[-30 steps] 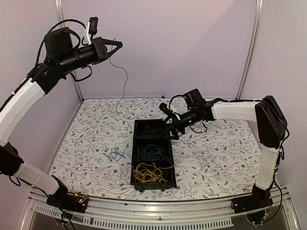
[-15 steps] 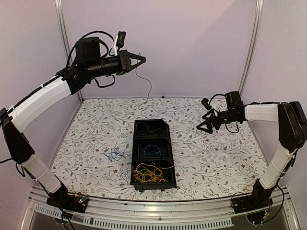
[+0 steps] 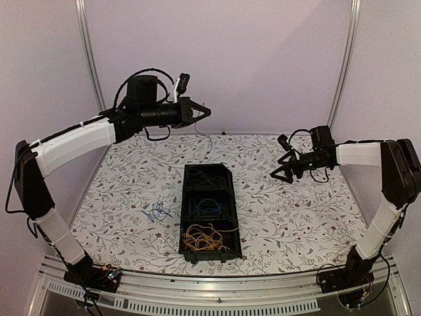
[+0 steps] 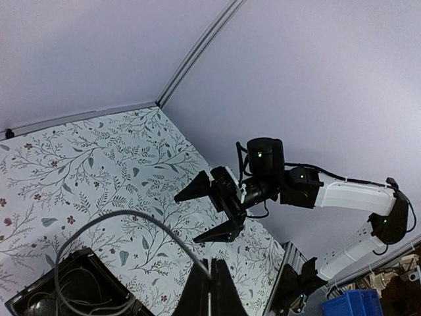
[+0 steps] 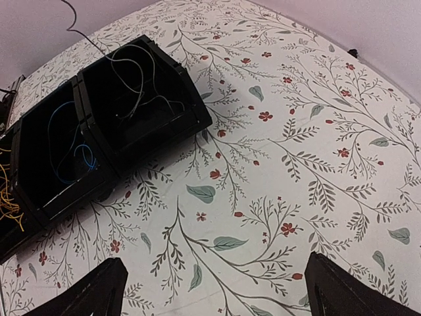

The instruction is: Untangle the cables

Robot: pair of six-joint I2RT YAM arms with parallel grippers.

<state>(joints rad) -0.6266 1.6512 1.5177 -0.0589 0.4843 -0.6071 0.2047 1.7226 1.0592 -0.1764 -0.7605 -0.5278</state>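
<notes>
Left gripper (image 3: 204, 112), raised in the upper centre of the overhead view, is pinched closed on a grey cable (image 4: 125, 213). From the closed tips the cable arcs away and drops into the far compartment of the black tray (image 3: 208, 191), where more thin grey loops lie. Right gripper (image 4: 186, 218), at centre right of the overhead view, is spread wide and holds nothing; it hangs above the floral worktop (image 3: 296, 217), well apart from the tray. The tray lies at frame centre with three compartments in a row: a blue cable (image 3: 207, 207) coiled in the middle one and yellow cables (image 3: 205, 237) heaped in the nearest. A loose blue bunch (image 3: 156, 212) rests on the worktop just left of the tray.
</notes>
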